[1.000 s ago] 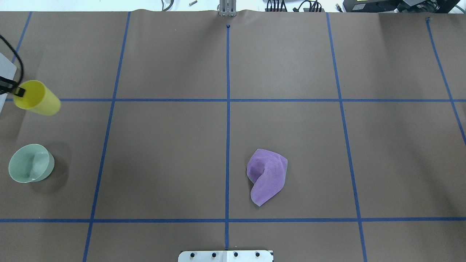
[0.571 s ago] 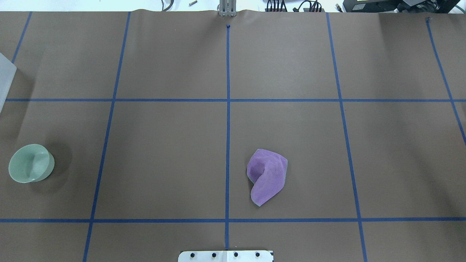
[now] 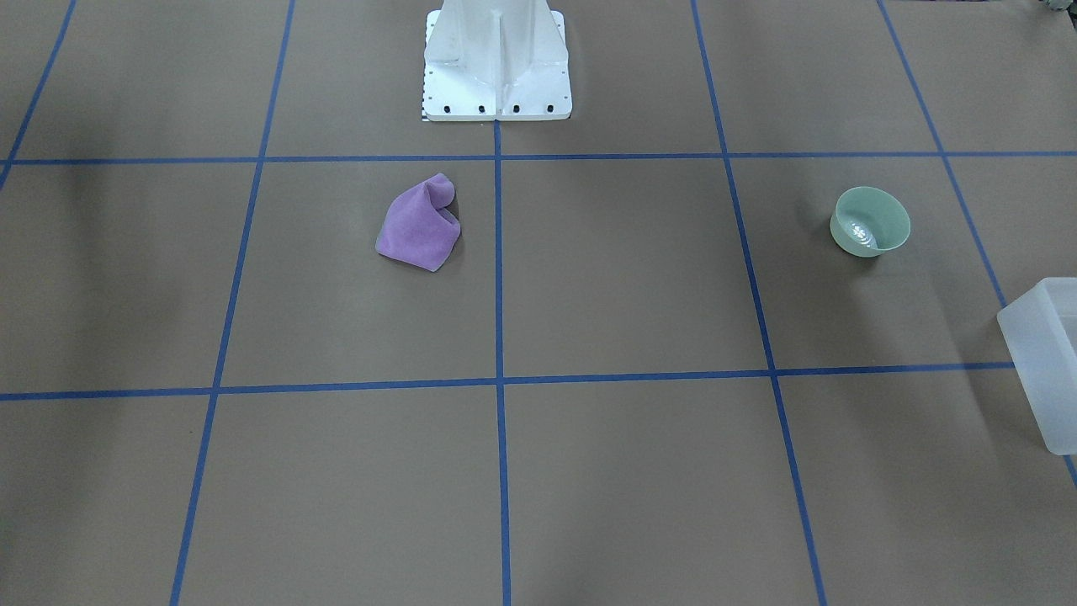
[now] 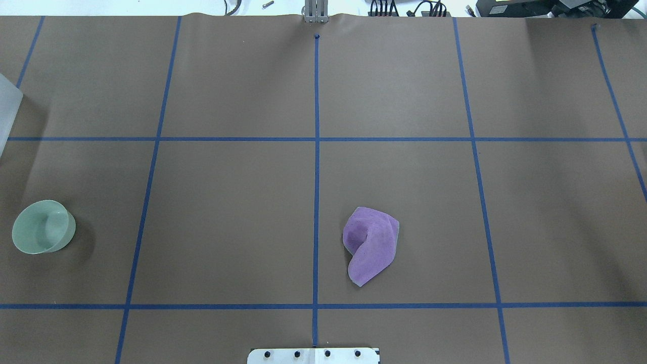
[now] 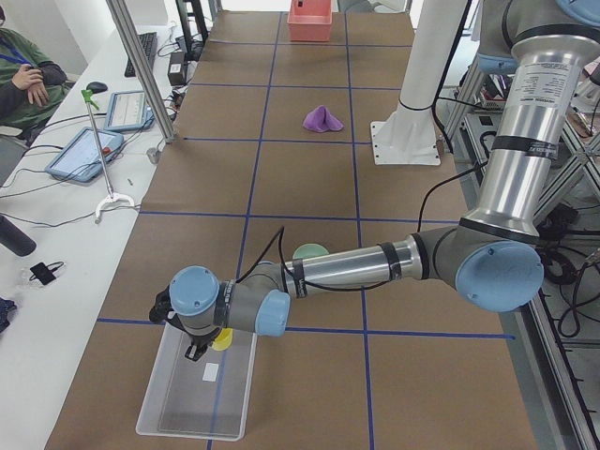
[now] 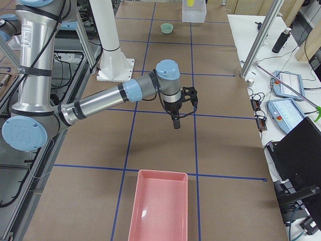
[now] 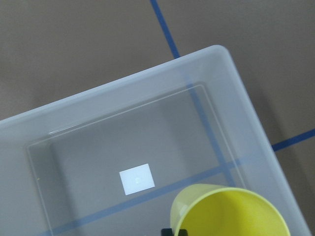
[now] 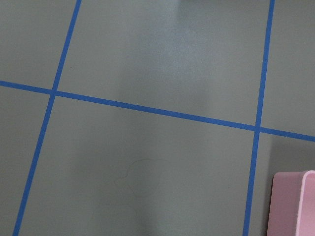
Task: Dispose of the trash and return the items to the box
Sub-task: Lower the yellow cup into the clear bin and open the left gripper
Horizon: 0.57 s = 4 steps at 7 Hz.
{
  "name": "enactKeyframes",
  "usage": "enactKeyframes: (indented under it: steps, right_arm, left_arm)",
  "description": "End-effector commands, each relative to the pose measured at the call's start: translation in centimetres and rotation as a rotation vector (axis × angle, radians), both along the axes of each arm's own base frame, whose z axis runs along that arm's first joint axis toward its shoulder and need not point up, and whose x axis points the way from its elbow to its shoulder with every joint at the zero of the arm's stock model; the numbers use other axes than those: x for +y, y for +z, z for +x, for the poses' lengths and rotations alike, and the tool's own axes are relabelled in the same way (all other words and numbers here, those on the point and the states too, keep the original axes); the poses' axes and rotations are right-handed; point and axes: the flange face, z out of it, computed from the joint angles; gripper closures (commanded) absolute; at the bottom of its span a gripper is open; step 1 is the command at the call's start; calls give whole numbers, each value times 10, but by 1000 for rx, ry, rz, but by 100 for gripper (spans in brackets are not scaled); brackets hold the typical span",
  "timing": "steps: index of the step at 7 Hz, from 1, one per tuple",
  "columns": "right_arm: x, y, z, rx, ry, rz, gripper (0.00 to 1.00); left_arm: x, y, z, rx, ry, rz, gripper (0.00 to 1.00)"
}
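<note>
1. the left arm (image 5: 347,267) lay stretched low along the table (image 4: 227,212), the left gripper (image 5: 195,351) pointing down over the box (image 7: 241,113), a finger clamped on the cup's rim.
2. the cup (image 7: 231,214), yellow, tapered, handleless and empty, hung mouth-up at 5 o'clock in the wrist view, beside one long wall of the frosted box.
3. the right arm (image 6: 100,103) reached out mid-table, the right gripper (image 6: 175,122) pointing down; its opening could not be told.
4. overhead, a green bowl (image 4: 43,233) sat at 8 o'clock and a purple cloth (image 4: 370,245) at 5 o'clock.
</note>
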Motion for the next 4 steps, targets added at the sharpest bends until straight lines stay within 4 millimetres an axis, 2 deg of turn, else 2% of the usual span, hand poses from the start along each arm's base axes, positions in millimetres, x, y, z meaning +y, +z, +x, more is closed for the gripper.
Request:
enactKeyframes:
  steps: [1,3,4]
  right_arm:
    - [0,0,0,-1,0,3,0]
    - [0,0,-1,-1,-3,4,0]
    - [0,0,-1,-1,-2,3,0]
  left_arm:
    - [1,23,39,-25,-37,-5,100]
    - [0,23,58,-17,-30,-28,100]
    - [-1,21,61,-12,-32,-30,95]
